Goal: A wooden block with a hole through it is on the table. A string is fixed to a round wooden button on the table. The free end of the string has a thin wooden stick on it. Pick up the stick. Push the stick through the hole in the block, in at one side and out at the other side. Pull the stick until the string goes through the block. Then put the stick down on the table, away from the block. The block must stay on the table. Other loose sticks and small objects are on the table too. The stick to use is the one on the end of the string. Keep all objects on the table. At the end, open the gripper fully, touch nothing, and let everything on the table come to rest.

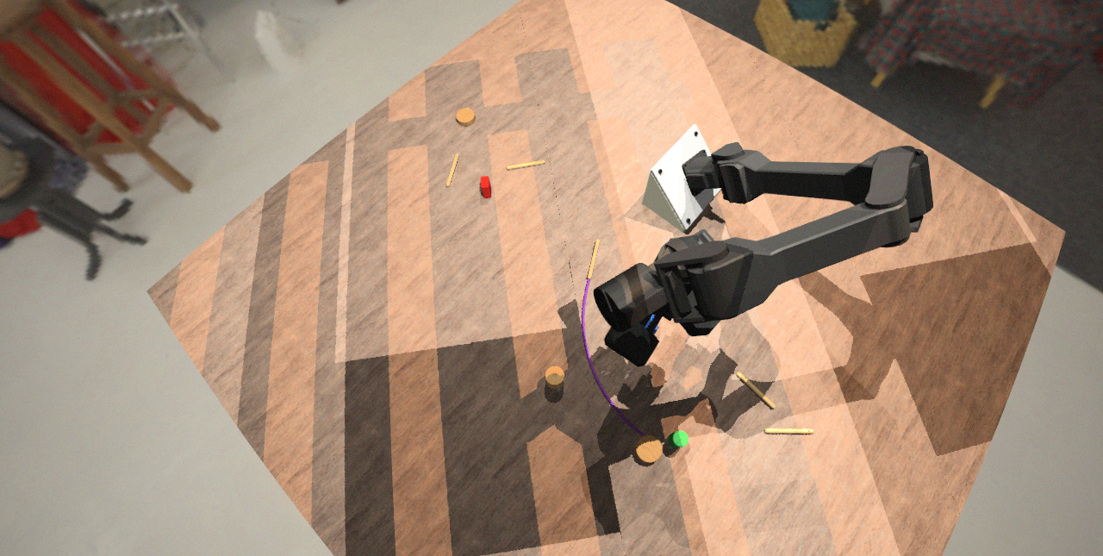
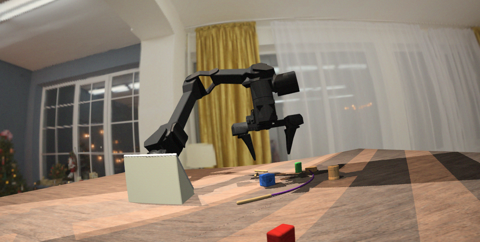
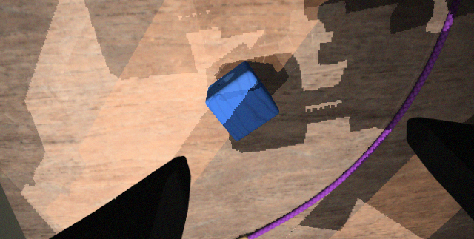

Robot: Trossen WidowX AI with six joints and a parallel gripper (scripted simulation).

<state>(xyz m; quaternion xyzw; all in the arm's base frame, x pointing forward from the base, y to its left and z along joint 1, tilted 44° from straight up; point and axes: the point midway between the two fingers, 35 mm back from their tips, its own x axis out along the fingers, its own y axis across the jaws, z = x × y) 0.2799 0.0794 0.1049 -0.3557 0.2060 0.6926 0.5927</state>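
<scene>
Beyond the end effector [image 1: 646,325] [image 2: 271,156] [image 3: 296,148] and a little to its left, as seen from the top, lies the stick [image 1: 593,259] [image 2: 254,199] [image 3: 242,237] on the string [image 1: 589,352] [image 2: 295,188] [image 3: 348,176]. It rests on the counter [image 1: 308,305] [image 2: 100,220] [image 3: 122,120], its long axis running near to far, the far tip leaning right; the string leaves its near end and curves to the button [image 1: 649,450] [image 2: 311,169].

The fingers stand wide apart with nothing between them, raised above the counter and pointing down. The wrist view has the blue block [image 1: 650,321] [image 2: 267,180] [image 3: 242,102] close to its middle, while only the string end of the stick shows, at the bottom edge. The end effector is therefore nearer the block than the stick.

Threading has not begun; picking up the stick seems the step in hand. That would call for a move to the far left in the top view, then a descent with the fingers on either side of the stick's long axis. Coming down too early could knock the block or catch the string. The two loose sticks at near right, one slanted [image 1: 755,390] and one level [image 1: 788,430], should be left alone.
</scene>
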